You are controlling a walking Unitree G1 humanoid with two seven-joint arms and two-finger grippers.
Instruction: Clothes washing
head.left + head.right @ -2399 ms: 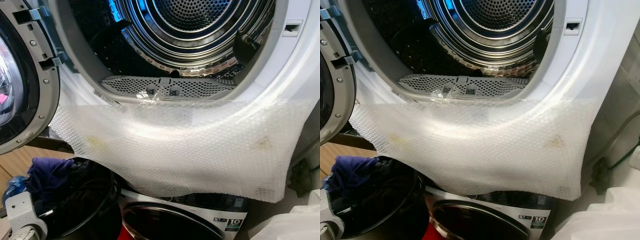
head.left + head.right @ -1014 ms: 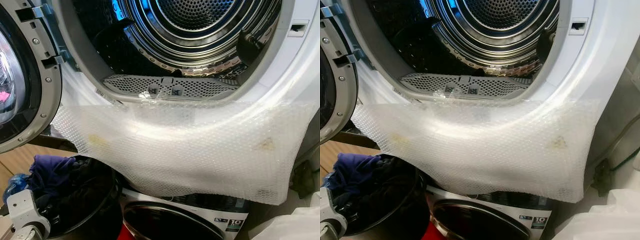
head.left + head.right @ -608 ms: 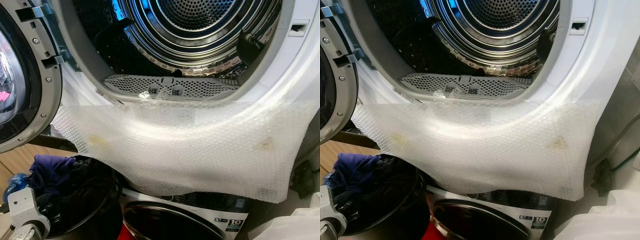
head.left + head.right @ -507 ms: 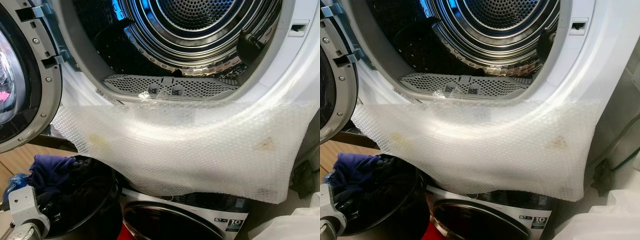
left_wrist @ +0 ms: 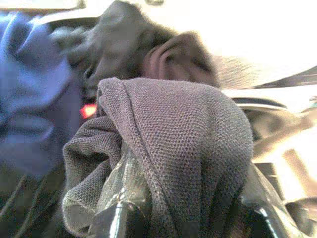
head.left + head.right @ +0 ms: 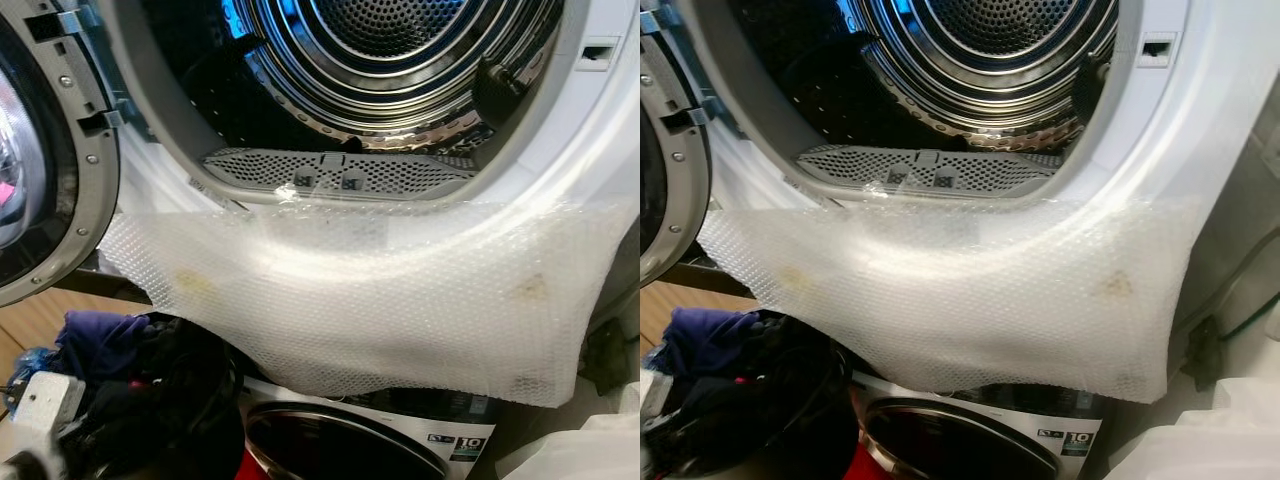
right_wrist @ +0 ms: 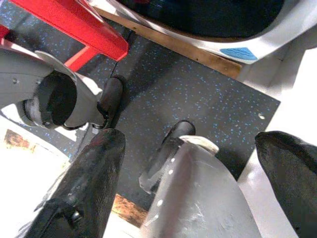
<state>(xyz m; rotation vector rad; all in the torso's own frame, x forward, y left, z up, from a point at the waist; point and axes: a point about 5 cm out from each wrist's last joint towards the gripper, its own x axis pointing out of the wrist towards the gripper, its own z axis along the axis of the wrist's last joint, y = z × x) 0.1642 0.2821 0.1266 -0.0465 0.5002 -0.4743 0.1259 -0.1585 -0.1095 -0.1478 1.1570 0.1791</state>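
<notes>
Upper machine door point(image 6: 45, 180) swung open at left; steel drum point(image 6: 400, 60) exposed, perforated lint filter point(image 6: 335, 172) at opening's lower edge. Bubble wrap sheet point(image 6: 380, 290) draped over front rim, hanging down toward lower machine point(image 6: 350, 440). Black laundry basket point(image 6: 190, 420) at lower left, holding dark clothes plus purple garment point(image 6: 100, 335). Left gripper point(image 5: 163, 218) down in basket, fingers clamped on grey knit garment point(image 5: 183, 144). Right gripper point(image 7: 193, 168) hanging low over speckled dark floor point(image 7: 198, 94), fingers point(image 7: 84, 183) spread apart, holding nothing; red frame point(image 7: 69, 20) nearby.
</notes>
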